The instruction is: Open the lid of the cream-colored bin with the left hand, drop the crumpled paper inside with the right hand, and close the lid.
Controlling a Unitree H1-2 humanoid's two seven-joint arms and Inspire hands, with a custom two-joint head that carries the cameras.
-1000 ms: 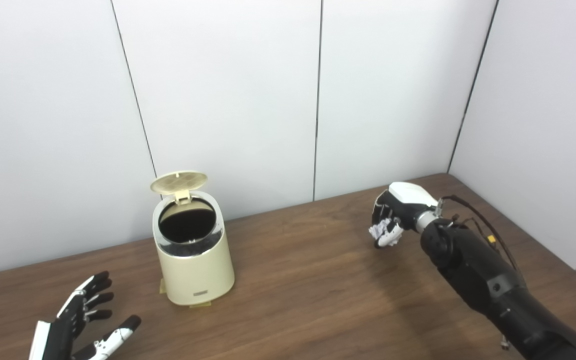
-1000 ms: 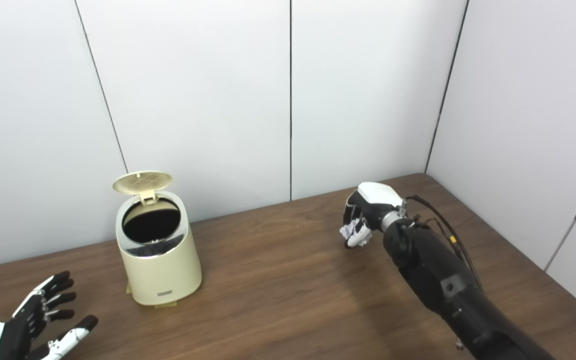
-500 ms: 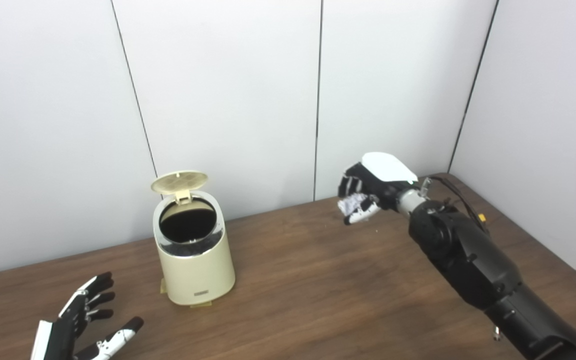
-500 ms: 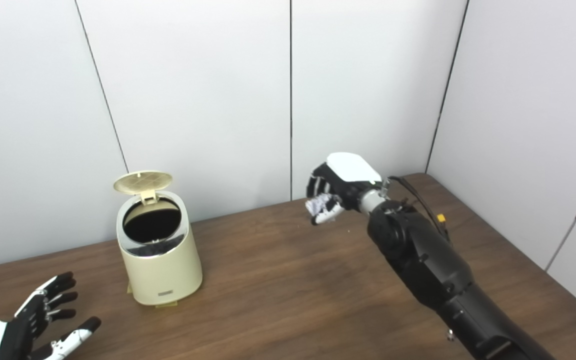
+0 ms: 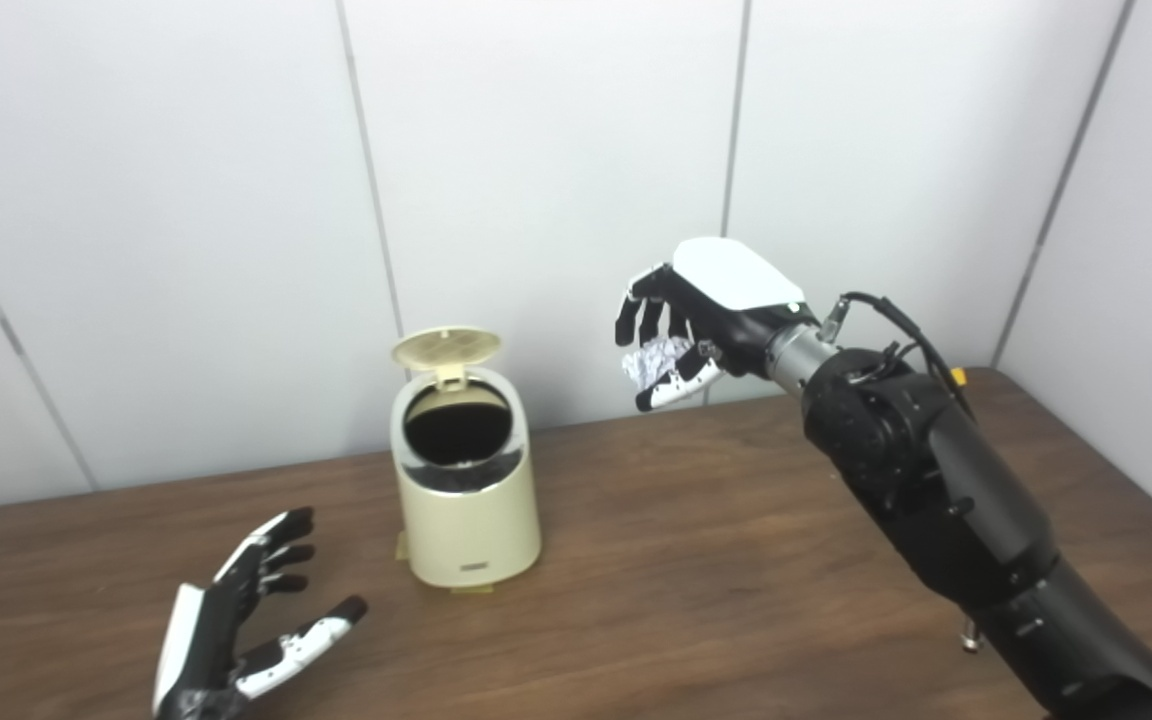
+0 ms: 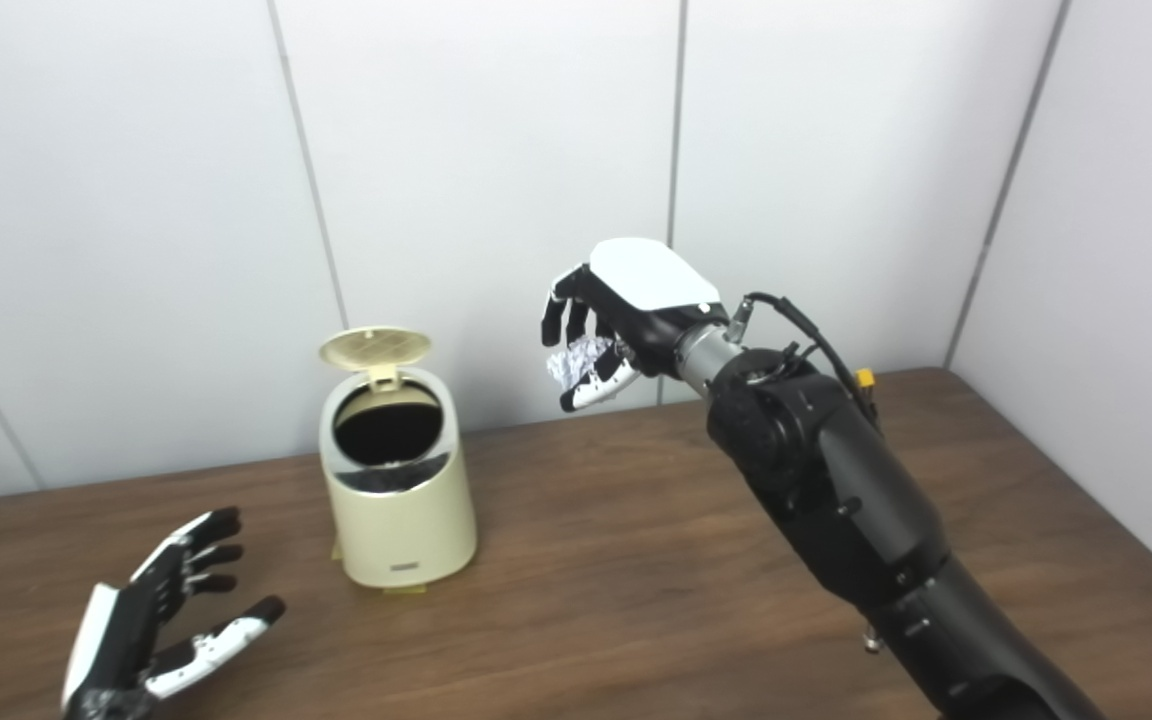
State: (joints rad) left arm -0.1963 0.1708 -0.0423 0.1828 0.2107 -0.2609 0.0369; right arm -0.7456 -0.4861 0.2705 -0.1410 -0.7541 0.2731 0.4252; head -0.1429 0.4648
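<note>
Bin [image 5: 466, 500] on table [image 5: 696, 560], near back wall. Left hand [image 5: 236, 630] before it, leftward. Right hand [image 5: 696, 320] raised to its right, holding crumpled paper [image 5: 654, 360].

A dark brown wooden table [image 5: 696, 560] with a visible grain runs across the lower part of both views and meets the pale panelled wall at its far edge. The cream-colored bin [image 5: 466, 500] stands upright on it, left of centre and near that wall, with its lid [image 5: 445, 347] tipped up at the back and the dark round opening showing. Small yellowish tabs poke out from under the bin's base; what they are is hard to tell. At the left front, the left hand [image 5: 241, 625] lies low at the tabletop, apart from the bin; whether it actually touches the wood is unclear.
</note>
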